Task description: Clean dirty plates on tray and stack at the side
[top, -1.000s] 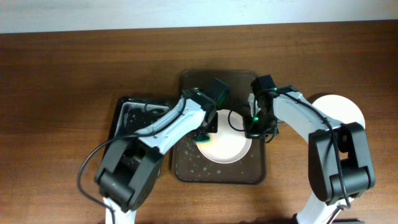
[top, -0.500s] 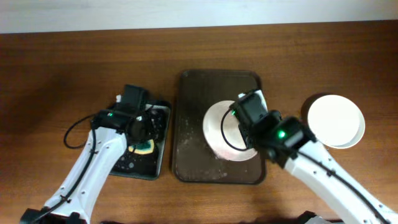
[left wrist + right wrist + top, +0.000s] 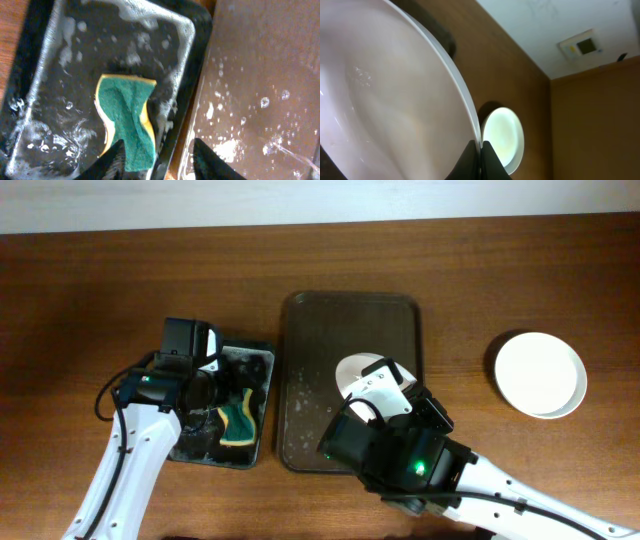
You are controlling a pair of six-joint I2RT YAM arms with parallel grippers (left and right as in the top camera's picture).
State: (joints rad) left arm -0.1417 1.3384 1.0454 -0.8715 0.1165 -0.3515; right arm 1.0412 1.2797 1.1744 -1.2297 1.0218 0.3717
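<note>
The plate (image 3: 385, 100), smear-free, sat clamped in the right gripper (image 3: 481, 152) above the tray (image 3: 310, 330), seemingly due for the stack (image 3: 540, 374) at three o'clock. The left gripper (image 3: 159, 155) gaped empty.

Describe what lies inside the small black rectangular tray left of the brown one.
A bent green-and-yellow sponge lies in the small black rectangular tray amid soapy foam. From overhead, the open left gripper and its arm cover part of the tray floor.

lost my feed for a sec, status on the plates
Left end effector open above sponge in black tray. Right end effector shut on plate rim, plate tilted over brown tray. Side plate waiting on table, right.
</note>
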